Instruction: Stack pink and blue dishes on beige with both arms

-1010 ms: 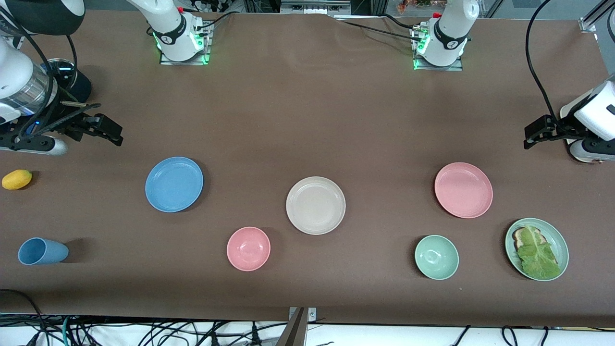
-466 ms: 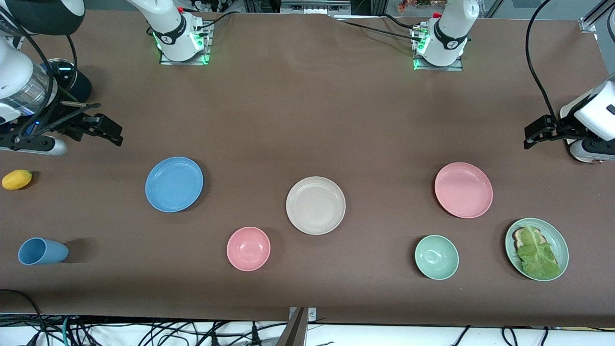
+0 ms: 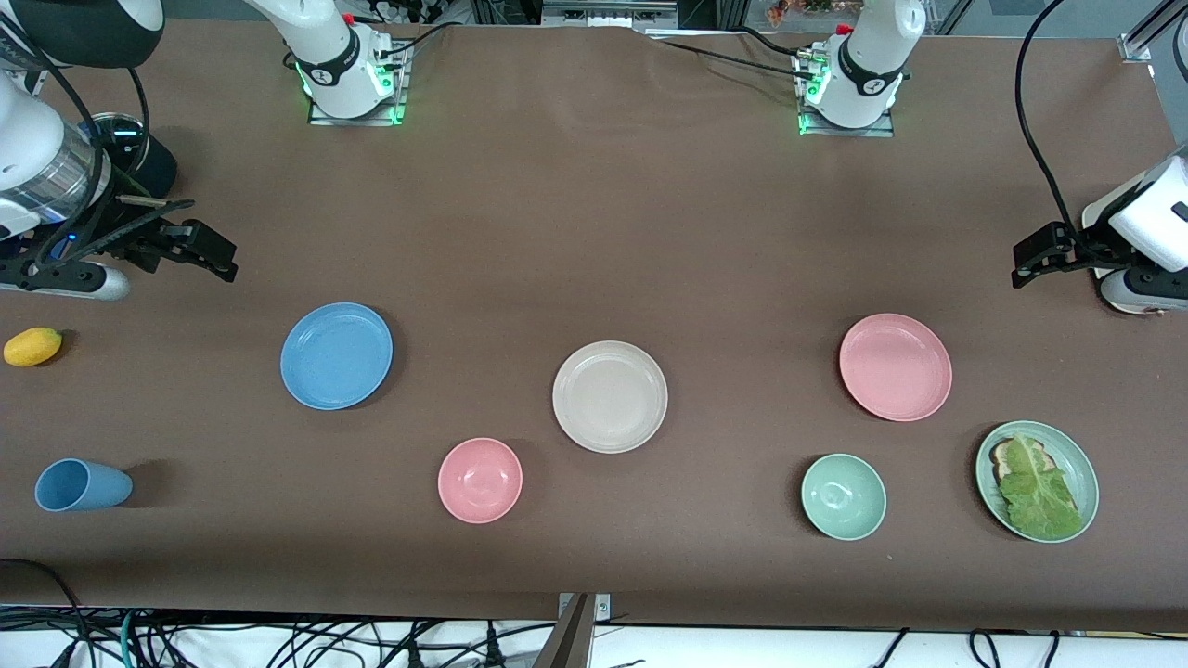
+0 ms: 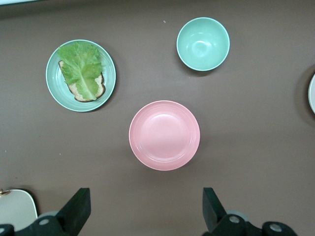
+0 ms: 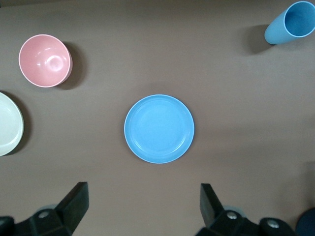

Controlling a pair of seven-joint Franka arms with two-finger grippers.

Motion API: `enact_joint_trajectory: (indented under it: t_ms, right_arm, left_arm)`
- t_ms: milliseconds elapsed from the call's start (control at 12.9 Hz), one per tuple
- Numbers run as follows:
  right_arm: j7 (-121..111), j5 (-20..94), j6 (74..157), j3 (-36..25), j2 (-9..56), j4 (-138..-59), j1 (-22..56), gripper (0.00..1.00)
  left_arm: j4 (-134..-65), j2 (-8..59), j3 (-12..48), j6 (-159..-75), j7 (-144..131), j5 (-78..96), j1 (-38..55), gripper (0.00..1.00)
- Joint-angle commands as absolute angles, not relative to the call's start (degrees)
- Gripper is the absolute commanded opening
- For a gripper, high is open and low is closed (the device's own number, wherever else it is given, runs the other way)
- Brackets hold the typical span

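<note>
Three equal plates lie apart on the brown table: the blue plate (image 3: 336, 355) toward the right arm's end, the beige plate (image 3: 610, 396) in the middle, and the pink plate (image 3: 896, 366) toward the left arm's end. My right gripper (image 3: 223, 260) hangs open and empty over bare table beside the blue plate (image 5: 159, 129); in its wrist view the right gripper (image 5: 142, 204) has nothing between its fingers. My left gripper (image 3: 1021, 264) is likewise open and empty over bare table beside the pink plate (image 4: 164, 135), as the left gripper (image 4: 145, 209) shows in its wrist view.
Nearer the front camera than the plates are a pink bowl (image 3: 480, 480), a pale green bowl (image 3: 843, 496) and a green plate with lettuce on toast (image 3: 1037, 480). At the right arm's end, a blue cup (image 3: 82, 485) stands upright and a yellow fruit (image 3: 32, 346) rests.
</note>
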State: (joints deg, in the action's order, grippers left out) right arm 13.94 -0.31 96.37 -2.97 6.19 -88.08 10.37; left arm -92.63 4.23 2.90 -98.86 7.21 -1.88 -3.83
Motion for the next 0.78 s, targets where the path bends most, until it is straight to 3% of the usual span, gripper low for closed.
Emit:
enact_joint_trajectory:
  t_ms: [0,389,699]
  right_arm:
    - [14.68,-1.05,96.06,-2.90,5.89,-87.71,10.46,1.00]
    - [14.50,-1.14,96.15,-2.99,5.98,-87.71,10.37,1.00]
    - [14.59,-0.97,96.07,-2.99,6.06,-87.63,10.20,1.00]
  left_arm:
    - [-91.32,4.83,2.72,-98.61,7.38,-1.23,-3.60,1.00]
    - [-91.32,6.32,2.64,-98.61,7.91,-0.97,-4.13,1.00]
    - [-91.32,11.94,2.46,-98.53,6.94,0.26,-5.54,1.00]
